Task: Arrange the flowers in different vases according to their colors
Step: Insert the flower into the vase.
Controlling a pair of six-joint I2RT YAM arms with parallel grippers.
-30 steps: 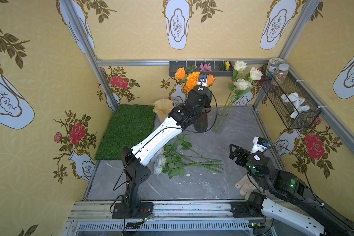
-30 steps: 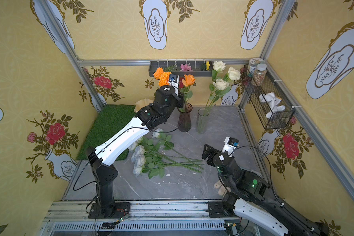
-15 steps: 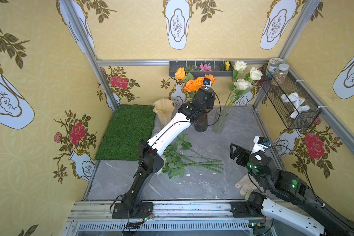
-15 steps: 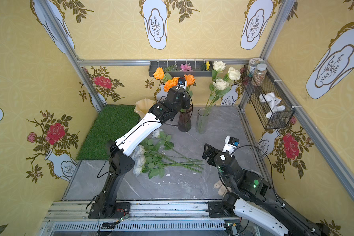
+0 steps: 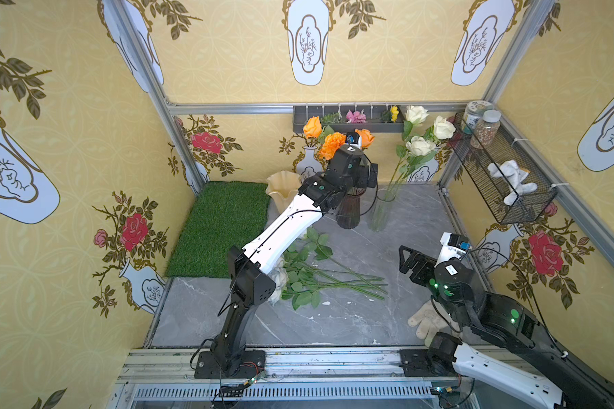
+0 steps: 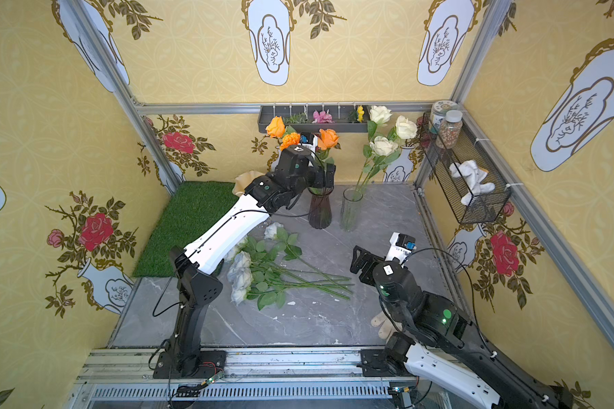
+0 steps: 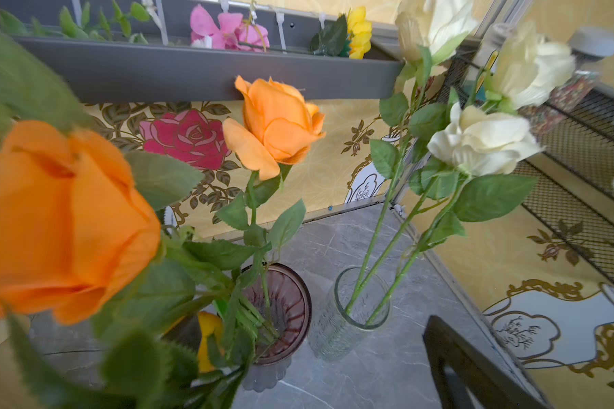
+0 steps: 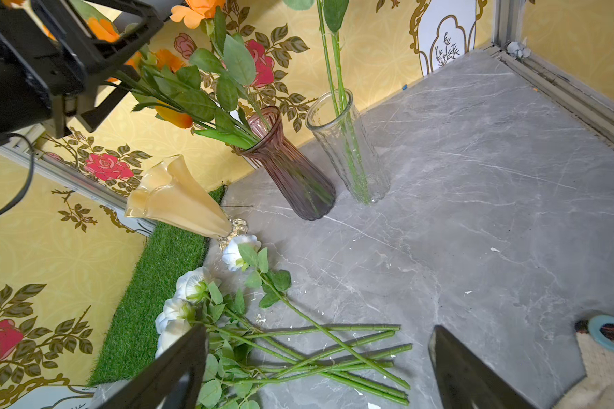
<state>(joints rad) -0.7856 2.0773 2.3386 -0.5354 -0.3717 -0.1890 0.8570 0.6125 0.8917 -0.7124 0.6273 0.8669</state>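
Orange roses and a marigold (image 5: 330, 146) are stood in the dark purple ribbed vase (image 5: 348, 212). Three cream-white roses (image 5: 420, 146) are stood in the clear cylinder vase (image 5: 380, 212) just beside it. The cream-amber ruffled vase (image 5: 282, 189) is set at the grass mat (image 5: 220, 226) edge. Pale blue-white roses (image 6: 241, 276) are laid on the grey marble table (image 6: 298, 325), their stems crossed.

The left gripper (image 6: 326, 176) is held among the orange blooms above the purple vase. Its jaws seem spread with nothing clasped, though one finger is hidden by leaves. The right gripper (image 8: 318, 333) is held wide apart near the stem ends, gripping nothing.
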